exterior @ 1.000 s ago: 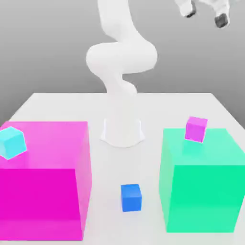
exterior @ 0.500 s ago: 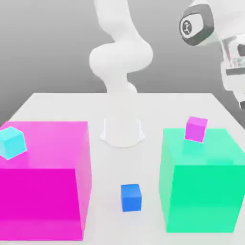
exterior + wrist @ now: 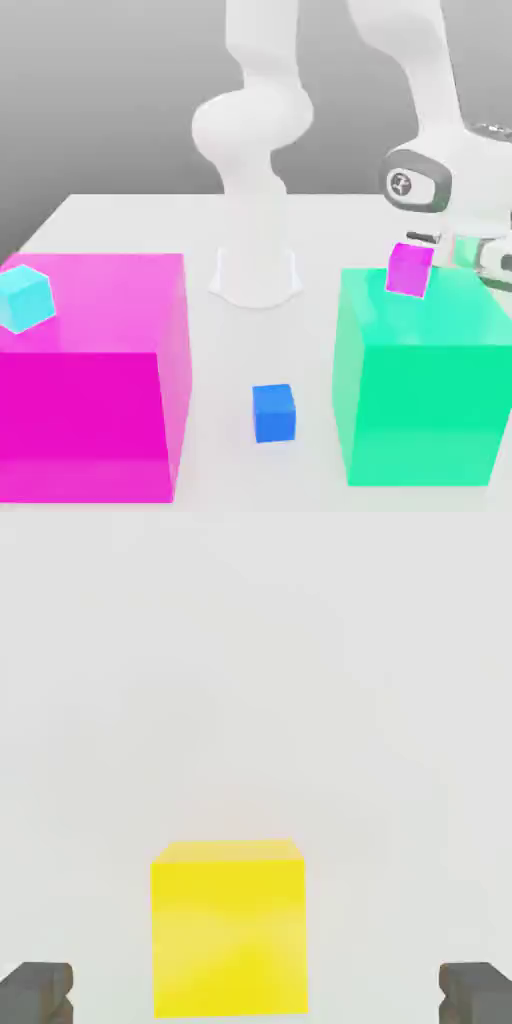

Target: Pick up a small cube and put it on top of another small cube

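White desk (image 3: 130, 225) under a plain grey backdrop, as the exterior view has it. Nearest on it: a small blue cube (image 3: 273, 412) between two big translucent cubes, the magenta one (image 3: 95, 375) on the exterior view's left and the green one (image 3: 425, 385) on its right. A small cyan cube (image 3: 24, 298) shows at the magenta cube's upper left corner, a small purple cube (image 3: 410, 268) at the green cube's top back edge; whether either sits on or inside its big cube cannot be told. Behind these stands the arm's white base (image 3: 256, 275). The arm's hand has its lower part hidden behind the green cube.

Hand view: the small yellow cube (image 3: 229, 927) lies on bare desk, set between the pincer (image 3: 256, 992) fingers (image 3: 36, 992), touching neither. Pincer fingers stand wide apart, holding nothing; only their dark tips show, cut off at the picture's edge.
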`<state>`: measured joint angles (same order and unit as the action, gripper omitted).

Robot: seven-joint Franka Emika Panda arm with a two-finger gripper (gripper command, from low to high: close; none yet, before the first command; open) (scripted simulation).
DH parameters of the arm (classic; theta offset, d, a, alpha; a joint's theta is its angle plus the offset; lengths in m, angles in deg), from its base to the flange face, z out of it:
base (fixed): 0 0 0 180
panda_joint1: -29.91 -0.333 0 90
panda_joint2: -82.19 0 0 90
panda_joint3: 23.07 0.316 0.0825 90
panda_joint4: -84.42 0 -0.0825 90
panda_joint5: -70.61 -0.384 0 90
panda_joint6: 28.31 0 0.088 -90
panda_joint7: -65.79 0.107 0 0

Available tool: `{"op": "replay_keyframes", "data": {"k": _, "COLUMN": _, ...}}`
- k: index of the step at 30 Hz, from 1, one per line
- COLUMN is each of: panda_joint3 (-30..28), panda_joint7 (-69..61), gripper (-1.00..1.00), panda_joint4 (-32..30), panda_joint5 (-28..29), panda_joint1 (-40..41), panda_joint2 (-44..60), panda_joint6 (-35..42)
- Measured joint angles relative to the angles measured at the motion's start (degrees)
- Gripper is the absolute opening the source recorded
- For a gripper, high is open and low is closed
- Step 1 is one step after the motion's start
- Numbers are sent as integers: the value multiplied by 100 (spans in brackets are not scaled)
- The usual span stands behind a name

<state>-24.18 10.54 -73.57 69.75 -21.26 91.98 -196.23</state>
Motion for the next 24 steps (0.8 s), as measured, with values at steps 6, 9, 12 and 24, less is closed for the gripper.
{"op": "replay_keyframes", "data": {"k": 6, "panda_joint3": 63, "panda_joint7": -51, "gripper": -100, "panda_joint4": 143, "panda_joint5": -43, "panda_joint1": 54, "panda_joint2": 775, "panda_joint6": -616}}
{"op": "replay_keyframes", "data": {"k": 9, "panda_joint3": 62, "panda_joint7": -53, "gripper": -100, "panda_joint4": 143, "panda_joint5": -45, "panda_joint1": 53, "panda_joint2": 774, "panda_joint6": -602}}
{"op": "replay_keyframes", "data": {"k": 12, "panda_joint3": 48, "panda_joint7": -50, "gripper": -100, "panda_joint4": 119, "panda_joint5": -39, "panda_joint1": 40, "panda_joint2": 651, "panda_joint6": -505}}
{"op": "replay_keyframes", "data": {"k": 24, "panda_joint3": 172, "panda_joint7": -200, "gripper": -100, "panda_joint4": 644, "panda_joint5": 478, "panda_joint1": -367, "panda_joint2": -1059, "panda_joint6": 1883}}
